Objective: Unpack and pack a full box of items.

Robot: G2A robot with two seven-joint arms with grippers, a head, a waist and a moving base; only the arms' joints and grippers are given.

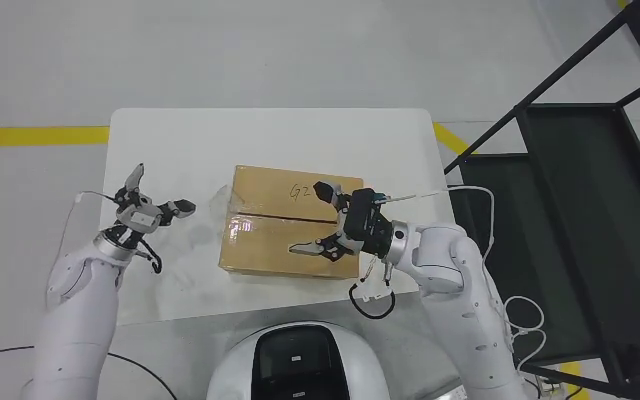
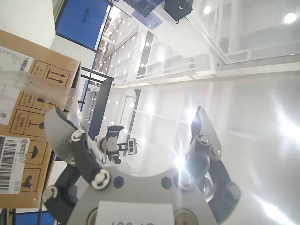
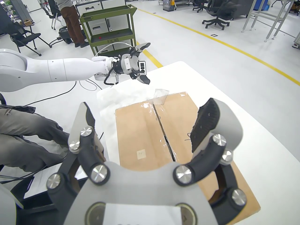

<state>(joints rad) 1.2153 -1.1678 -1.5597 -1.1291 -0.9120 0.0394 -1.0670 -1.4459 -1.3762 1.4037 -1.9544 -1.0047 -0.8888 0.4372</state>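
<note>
The cardboard box (image 1: 285, 225) is seen mid-counter (image 1: 180, 150), flaps closed, clear tape (image 3: 160, 96) lifted at one end. Unpacking is judged barely begun. The right end effector (image 1: 308, 218) is spread apart above it, and the left end effector (image 1: 163, 190) is spread apart beside it.

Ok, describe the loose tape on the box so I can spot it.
On the white table sits one brown box. Follow its centre seam to the end nearest the left end effector. The clear tape flap there stands up, while the rest lies flat.
</note>
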